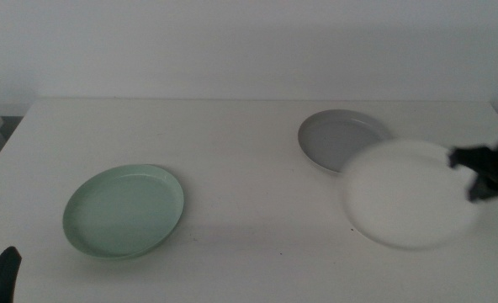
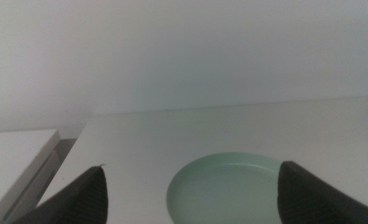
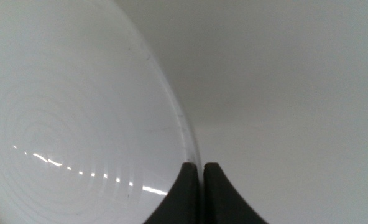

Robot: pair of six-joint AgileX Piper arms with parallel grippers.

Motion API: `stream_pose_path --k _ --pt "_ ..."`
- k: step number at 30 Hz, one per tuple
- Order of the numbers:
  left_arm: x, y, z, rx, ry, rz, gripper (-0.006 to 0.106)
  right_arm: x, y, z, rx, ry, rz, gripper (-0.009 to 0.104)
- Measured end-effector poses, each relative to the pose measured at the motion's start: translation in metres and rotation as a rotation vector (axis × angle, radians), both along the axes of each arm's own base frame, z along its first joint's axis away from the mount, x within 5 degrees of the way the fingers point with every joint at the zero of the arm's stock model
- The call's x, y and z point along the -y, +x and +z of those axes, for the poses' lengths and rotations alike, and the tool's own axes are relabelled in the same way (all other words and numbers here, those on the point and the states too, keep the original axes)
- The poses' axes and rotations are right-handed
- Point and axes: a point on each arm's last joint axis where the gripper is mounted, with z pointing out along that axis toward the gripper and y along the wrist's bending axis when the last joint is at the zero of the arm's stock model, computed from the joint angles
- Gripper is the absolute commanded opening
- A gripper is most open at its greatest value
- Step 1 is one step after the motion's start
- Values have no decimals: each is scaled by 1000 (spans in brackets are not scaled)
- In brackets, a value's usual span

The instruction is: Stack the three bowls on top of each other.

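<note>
**Three bowls, one lifted at the right edge**

Middle view: the right gripper (image 1: 469, 172) reaches in from the tabletop's right edge and pinches the rim of the white bowl (image 1: 409, 195), which looks blurred and overlaps the near side of the grey bowl (image 1: 340, 137) toward the far right. The green bowl (image 1: 124, 209) lies alone near the front left, well apart from both. The left gripper (image 1: 2, 273) shows only as a dark tip at the front left corner.

Left wrist view: the left gripper's jaws stand wide apart with nothing between them; the green bowl (image 2: 227, 190) lies on the tabletop (image 2: 221, 127) beyond them.

Right wrist view: the right gripper's jaws are pressed almost together on the white bowl's (image 3: 72, 118) rim.
</note>
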Motion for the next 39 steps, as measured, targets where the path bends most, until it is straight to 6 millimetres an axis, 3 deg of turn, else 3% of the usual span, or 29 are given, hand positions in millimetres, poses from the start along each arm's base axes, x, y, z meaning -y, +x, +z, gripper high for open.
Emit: stream_pose_path --k 3,7,12,15,24,33,37,39 --pt "0 0 0 0 0 0 94 -32 15 12 39 61 68 -2" --pt "0 0 0 0 0 0 94 -69 36 13 44 123 135 -2" --pt "0 0 0 0 0 0 94 -116 58 -7 7 176 214 -2" --pt "0 0 0 0 0 0 94 -135 68 -26 -29 193 234 -2" --pt "0 0 0 0 0 0 94 -144 81 -71 -124 199 215 -2" --pt "0 0 0 0 0 0 94 -146 84 -89 -155 194 207 -2" --pt "0 0 0 0 0 0 94 -146 85 -90 -153 194 210 7" --pt "0 0 0 0 0 0 94 -146 85 -90 -150 195 213 19"
